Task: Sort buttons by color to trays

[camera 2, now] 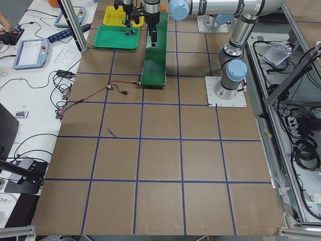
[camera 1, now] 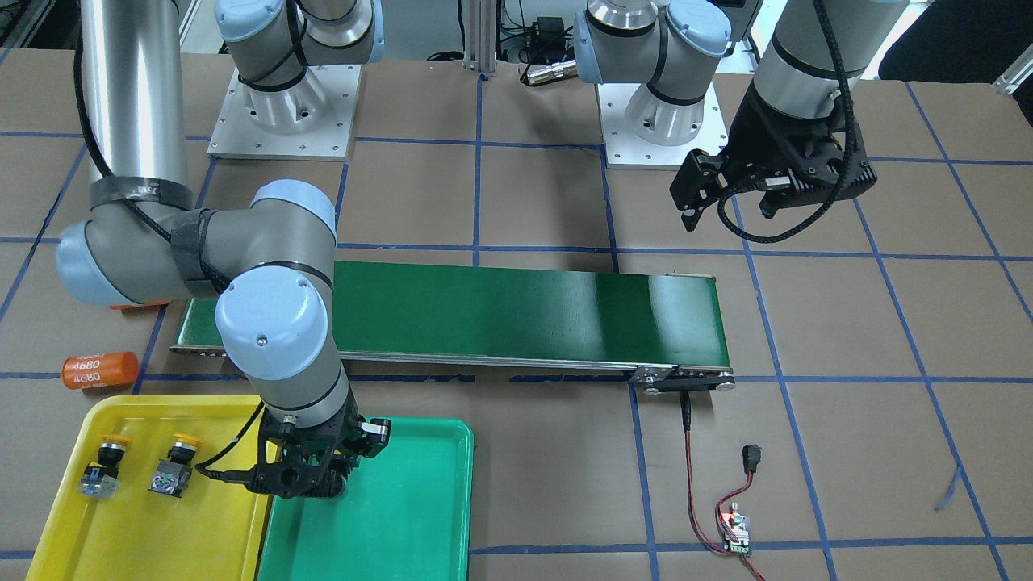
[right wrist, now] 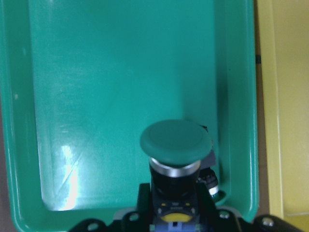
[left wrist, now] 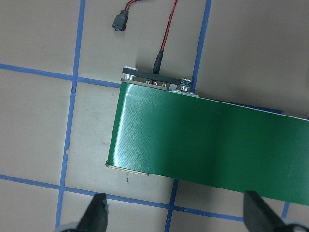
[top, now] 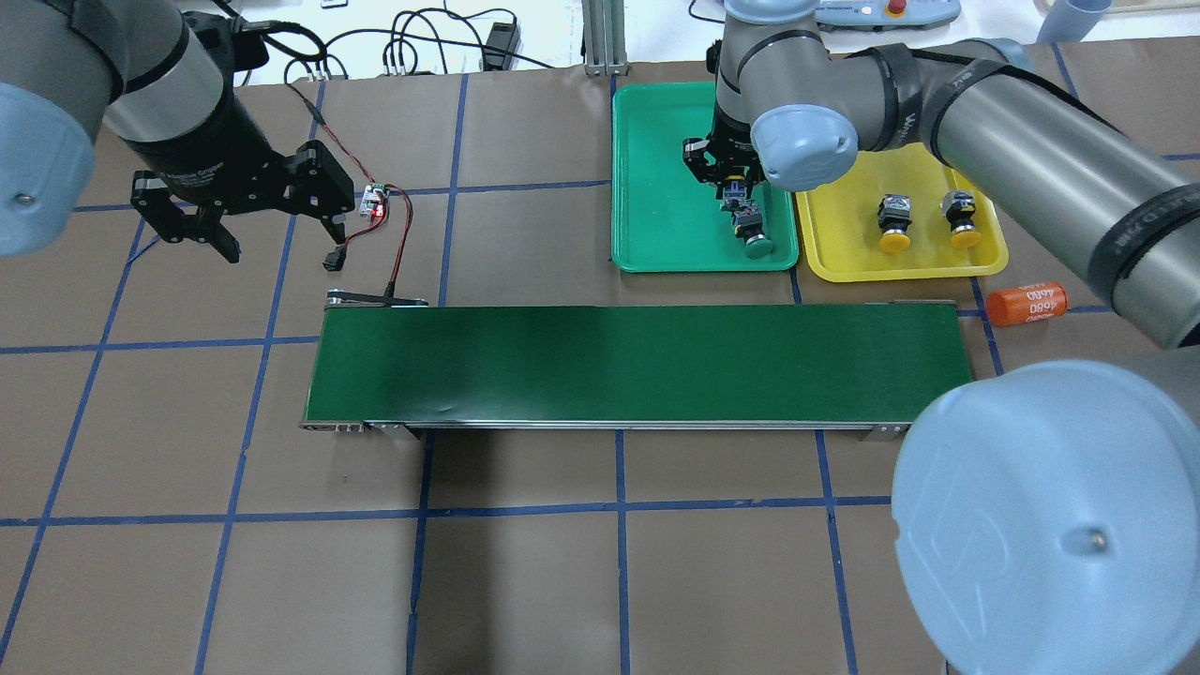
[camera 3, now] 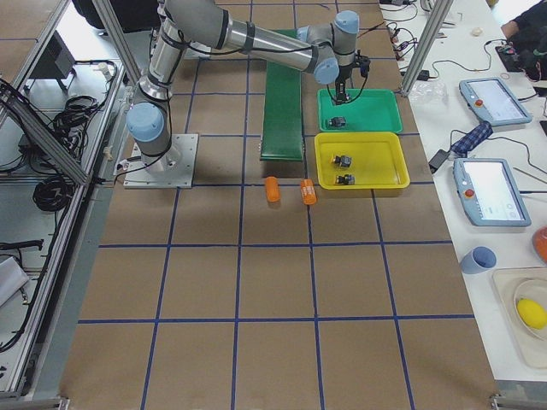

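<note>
Two yellow-capped buttons (top: 893, 225) (top: 961, 220) lie in the yellow tray (top: 900, 275). My right gripper (top: 731, 185) is low over the green tray (top: 656, 187), near its edge beside the yellow tray. It is shut on a green-capped button (top: 750, 230), whose cap points toward the wrist camera. In the right wrist view the green cap (right wrist: 175, 141) fills the middle, with the fingers (right wrist: 144, 198) against the black body. A small dark part (right wrist: 210, 179) shows beside it; I cannot tell what it is. My left gripper (top: 253, 234) is open and empty, above the table beyond the conveyor's other end.
The long dark green conveyor belt (top: 637, 361) runs across the table's middle. An orange cylinder marked "4680" (top: 1028, 303) lies by the yellow tray, and a second one (camera 3: 272, 189) lies close by. A small controller board (top: 375, 202) with red and black wires lies near my left gripper.
</note>
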`<state>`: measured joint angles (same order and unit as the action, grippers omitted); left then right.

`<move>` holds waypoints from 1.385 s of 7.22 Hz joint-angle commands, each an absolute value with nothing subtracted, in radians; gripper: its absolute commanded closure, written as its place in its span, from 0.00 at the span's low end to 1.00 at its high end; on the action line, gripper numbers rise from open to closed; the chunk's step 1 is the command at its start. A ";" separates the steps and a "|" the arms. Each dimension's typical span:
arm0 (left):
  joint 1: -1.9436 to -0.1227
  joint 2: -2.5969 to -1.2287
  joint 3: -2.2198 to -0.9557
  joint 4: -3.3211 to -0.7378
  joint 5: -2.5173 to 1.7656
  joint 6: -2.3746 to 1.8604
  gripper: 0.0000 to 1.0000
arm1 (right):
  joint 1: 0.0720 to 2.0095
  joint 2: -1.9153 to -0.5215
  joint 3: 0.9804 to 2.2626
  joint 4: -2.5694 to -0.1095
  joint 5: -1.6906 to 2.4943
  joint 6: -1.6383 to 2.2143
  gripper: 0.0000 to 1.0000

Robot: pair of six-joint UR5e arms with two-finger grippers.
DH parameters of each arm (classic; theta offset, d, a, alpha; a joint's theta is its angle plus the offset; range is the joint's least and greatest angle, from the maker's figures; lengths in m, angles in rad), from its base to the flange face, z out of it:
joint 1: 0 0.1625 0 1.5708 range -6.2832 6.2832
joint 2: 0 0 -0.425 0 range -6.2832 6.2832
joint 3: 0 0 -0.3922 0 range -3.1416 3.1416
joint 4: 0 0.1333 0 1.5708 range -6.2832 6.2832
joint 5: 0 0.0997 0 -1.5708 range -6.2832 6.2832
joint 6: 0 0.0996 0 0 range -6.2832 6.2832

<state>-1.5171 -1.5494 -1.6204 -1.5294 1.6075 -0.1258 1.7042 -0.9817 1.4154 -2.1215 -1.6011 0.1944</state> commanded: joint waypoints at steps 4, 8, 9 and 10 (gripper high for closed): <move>-1.516 -1.549 -1.623 -1.529 1.609 -0.126 0.00 | 1.707 -0.954 1.424 -2.203 -1.523 0.153 0.00; -1.516 -1.549 -1.629 -1.529 1.609 -0.126 0.00 | 1.681 -1.194 1.433 -1.738 -1.532 0.149 0.00; -1.514 -1.548 -1.628 -1.529 1.609 -0.124 0.00 | 1.649 -1.247 1.433 -1.676 -1.526 0.147 0.00; -1.514 -1.549 -1.621 -1.528 1.608 -0.124 0.00 | 1.640 -1.306 1.433 -1.554 -1.529 0.149 0.00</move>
